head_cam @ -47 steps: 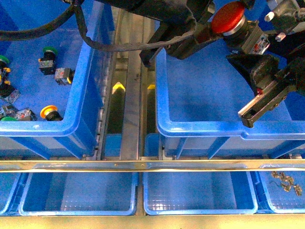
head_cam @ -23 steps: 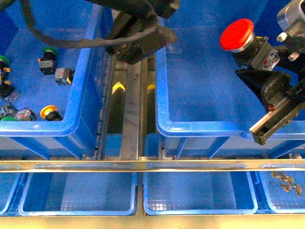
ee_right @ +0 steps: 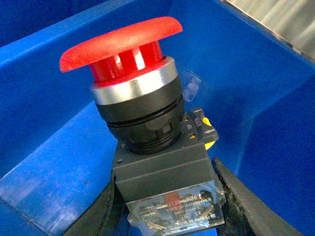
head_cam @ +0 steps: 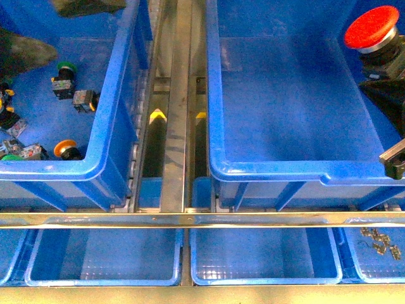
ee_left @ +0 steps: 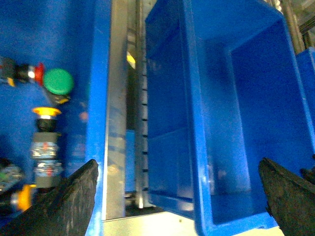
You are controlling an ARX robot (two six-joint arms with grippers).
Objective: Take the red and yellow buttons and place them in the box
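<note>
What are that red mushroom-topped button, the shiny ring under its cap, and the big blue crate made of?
The red mushroom-capped button: likely moulded plastic, evenly coloured with soft highlights. The silver ring: brushed sheen, probably metal or plated plastic. The big blue crate: seemingly moulded plastic, with thick rounded rim and uniform glossy colour.

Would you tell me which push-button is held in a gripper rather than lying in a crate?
The red button, clamped in the right gripper over the box; the yellow-orange button and green-capped buttons lie in the left crate.
</note>
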